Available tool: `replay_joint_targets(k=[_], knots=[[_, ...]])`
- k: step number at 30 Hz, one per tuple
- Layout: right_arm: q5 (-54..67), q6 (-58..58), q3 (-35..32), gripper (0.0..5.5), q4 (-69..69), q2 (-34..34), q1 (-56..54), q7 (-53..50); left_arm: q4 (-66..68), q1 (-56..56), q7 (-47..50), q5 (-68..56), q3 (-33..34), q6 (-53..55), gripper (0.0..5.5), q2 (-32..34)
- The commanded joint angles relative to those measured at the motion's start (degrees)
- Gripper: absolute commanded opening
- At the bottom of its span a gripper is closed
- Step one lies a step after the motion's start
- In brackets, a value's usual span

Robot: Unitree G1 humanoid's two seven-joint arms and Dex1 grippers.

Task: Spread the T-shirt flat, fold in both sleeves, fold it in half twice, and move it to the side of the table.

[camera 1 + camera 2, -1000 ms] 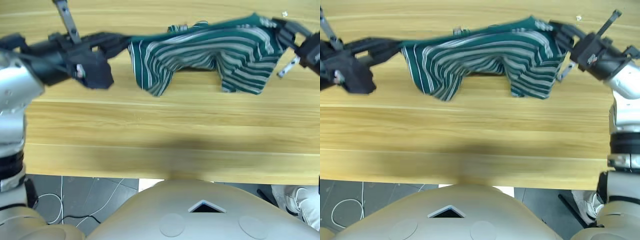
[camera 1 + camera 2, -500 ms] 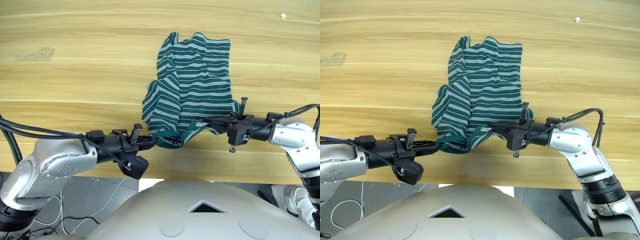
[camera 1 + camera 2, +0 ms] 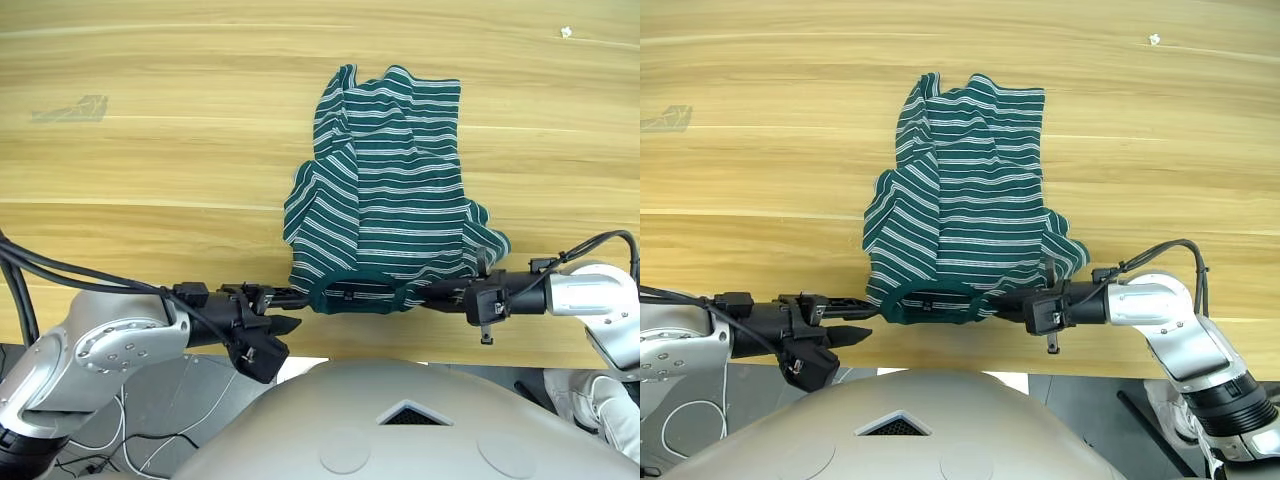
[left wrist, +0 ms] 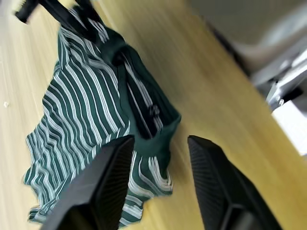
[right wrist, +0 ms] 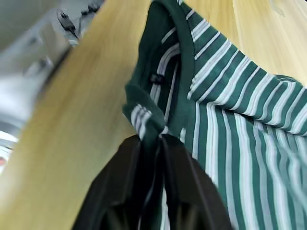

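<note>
The green T-shirt with white stripes [image 3: 385, 190] lies crumpled lengthwise on the wooden table [image 3: 150, 180], its collar [image 3: 358, 293] at the front edge. My left gripper [image 3: 288, 311] is open just left of the collar, off the cloth. In the left wrist view the left gripper [image 4: 160, 143] has nothing between its fingers [image 4: 108, 177], and the collar [image 4: 144, 115] lies just beyond them. My right gripper [image 3: 425, 295] is starting to open at the right end of the collar. The right wrist view shows the right gripper [image 5: 151, 141] starting to open around a fold of striped cloth [image 5: 144, 117].
A small white scrap [image 3: 566, 31] lies at the far right of the table, and a faint grey mark [image 3: 68, 108] at the left. The table's front edge [image 3: 150, 345] runs just under both grippers. Bare wood stretches to either side of the shirt.
A second ago the shirt hung stretched in the air between both grippers. It has since been laid down and drawn toward the front edge. The left gripper has let go and opened.
</note>
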Motion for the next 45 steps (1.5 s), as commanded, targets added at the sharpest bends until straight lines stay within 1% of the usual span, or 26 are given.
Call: replay_joint_targets(k=[1, 2, 3, 5, 11, 12, 13, 14, 15, 18, 21, 25, 29, 31, 36, 39, 45], knots=[[2.8, 3.5, -1.3, 1.55, -1.9, -3.7, 1.6, 3.6, -0.7, 0.9, -1.3, -7.3, 2.5, 2.7, 2.71, 0.7], [3.5, 4.3, -1.6, 1.74, -1.9, -4.3, 1.8, 4.5, 0.1, -0.2, -1.6, -10.9, 3.6, 4.1, 2.87, 0.5], [4.2, 5.0, -2.0, 1.81, -1.9, -4.9, 1.9, 5.4, 1.3, -1.6, -1.7, -14.6, 4.9, 5.8, 2.92, 0.2], [4.7, 5.6, -2.7, 2.16, -1.9, -5.8, 2.3, 6.6, 3.9, -4.1, -1.7, -19.4, 7.1, 8.4, 3.24, -0.2], [5.8, 5.8, -5.8, 3.13, -1.8, -6.1, 3.4, 7.2, 7.0, -6.6, -1.9, -20.2, 7.4, 9.7, 4.13, -0.5], [5.9, 5.4, -7.3, 3.38, -0.8, -4.7, 2.2, 5.6, 9.8, -9.4, 0.4, -17.2, 6.6, 9.2, 4.35, -1.9], [5.9, 4.9, -8.9, 3.65, 0.5, -3.0, 0.8, 3.7, 14.8, -13.5, 5.5, -8.8, 4.7, 8.4, 4.59, -3.6], [4.8, 3.9, -10.9, 3.77, 2.0, -2.0, 0.0, 1.4, 20.5, -17.7, 11.1, 2.3, 2.3, 5.6, 4.69, -4.3], [4.4, 3.2, -13.1, 3.94, 2.9, -1.6, 0.2, 0.1, 24.8, -20.9, 15.5, 10.9, 0.0, 3.3, 4.86, -5.1], [2.1, 1.8, -16.1, 4.42, 4.7, -1.9, -0.6, -2.3, 30.3, -25.5, 24.1, 25.7, -5.7, -1.2, 5.28, -7.6], [-4.4, -0.2, -16.4, 4.92, 9.0, -3.6, -1.3, -4.7, 33.9, -28.9, 30.2, 34.9, -10.8, -3.6, 5.40, -11.5], [-10.0, -3.8, -15.9, 4.92, 13.7, -1.7, -4.2, -8.2, 41.2, -32.1, 35.5, 40.0, -15.5, -5.3, 5.40, -17.3], [-17.8, -6.7, -14.5, 4.92, 18.8, -1.2, -8.1, -12.7, 46.5, -33.8, 38.4, 42.0, -18.1, -6.9, 5.40, -20.2], [-21.5, -8.5, -13.6, 4.92, 21.6, -1.1, -9.3, -14.7, 47.2, -34.1, 38.9, 42.2, -18.5, -7.2, 5.40, -20.7], [-24.3, -10.3, -12.8, 4.92, 23.6, 0.7, -10.7, -18.2, 49.7, -33.9, 39.0, 42.1, -19.1, -7.8, 5.40, -20.6], [-26.7, -11.2, -10.9, 4.92, 25.0, 1.7, -11.9, -19.1, 50.8, -32.5, 39.7, 42.8, -19.9, -8.0, 5.40, -20.3], [-29.4, -12.5, -6.7, 4.92, 26.8, 3.5, -10.7, -20.3, 50.1, -31.9, 39.7, 43.0, -20.4, -8.0, 5.40, -19.9]])
